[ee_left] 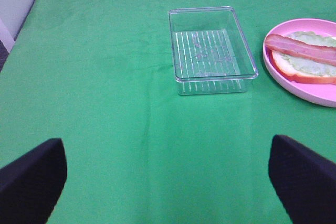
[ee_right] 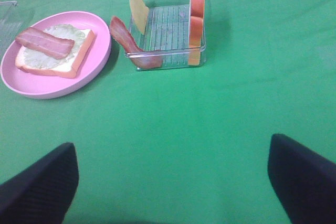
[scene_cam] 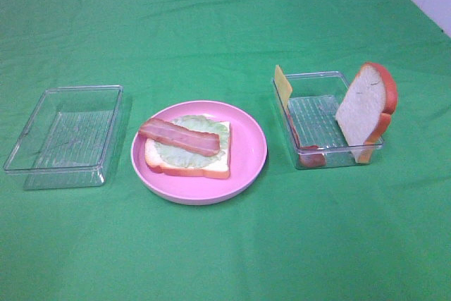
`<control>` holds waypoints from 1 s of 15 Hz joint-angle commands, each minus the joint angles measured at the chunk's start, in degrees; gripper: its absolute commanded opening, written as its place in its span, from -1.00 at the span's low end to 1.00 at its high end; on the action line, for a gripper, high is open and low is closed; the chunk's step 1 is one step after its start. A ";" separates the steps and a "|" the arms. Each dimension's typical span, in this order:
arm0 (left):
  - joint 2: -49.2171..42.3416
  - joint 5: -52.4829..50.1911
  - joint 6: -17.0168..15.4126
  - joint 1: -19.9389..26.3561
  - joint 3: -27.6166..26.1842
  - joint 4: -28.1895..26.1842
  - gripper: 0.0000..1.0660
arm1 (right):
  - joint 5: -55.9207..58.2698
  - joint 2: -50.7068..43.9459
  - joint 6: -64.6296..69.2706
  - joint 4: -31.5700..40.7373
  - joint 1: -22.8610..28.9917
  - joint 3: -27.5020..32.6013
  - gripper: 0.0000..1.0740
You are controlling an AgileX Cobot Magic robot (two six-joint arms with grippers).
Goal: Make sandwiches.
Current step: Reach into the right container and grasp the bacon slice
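My left fingers (ee_left: 31, 177) and right fingers (ee_right: 302, 177) hang apart, empty, over the desk (scene_cam: 225, 259). Beyond, the half-built sandwich (scene_cam: 187, 147) lies on the pink plate (scene_cam: 246, 149). Farther, the cheese square (scene_cam: 282, 84) leans against the clear tray (scene_cam: 338, 149) wall. It looks light, thin and probably slick, so I'd pinch its upper edge.

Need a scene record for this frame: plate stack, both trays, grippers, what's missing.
plate: pink plate, between the two trays
stack: bread slice, lettuce leaf on it, bacon strip on top
left tray: clear, nothing inside
right tray: clear; cheese square leaning on one wall, second bread slice upright at the opposite wall, second bacon strip at the corner by the cheese
left gripper: open, holding nothing
right gripper: open, holding nothing
missing from stack: cheese, top bread
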 commanded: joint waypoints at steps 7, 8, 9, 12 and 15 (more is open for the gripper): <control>-0.97 -0.92 -0.40 0.00 0.17 -0.29 0.83 | -0.46 53.69 0.97 1.72 -0.11 -23.15 0.75; -0.97 -0.92 -0.40 0.00 0.17 -0.29 0.83 | 1.55 60.16 0.97 1.72 -0.11 -28.42 0.75; -0.97 -0.92 -0.40 0.00 0.17 -0.29 0.83 | 5.39 69.04 1.43 1.72 -0.11 -35.87 0.75; -0.97 -0.92 -0.40 0.00 0.17 -0.29 0.83 | 12.89 83.37 3.04 0.80 -0.11 -50.59 0.75; -0.97 -0.92 -0.40 0.00 0.17 -0.29 0.83 | 14.09 87.72 5.33 0.40 0.29 -54.95 0.75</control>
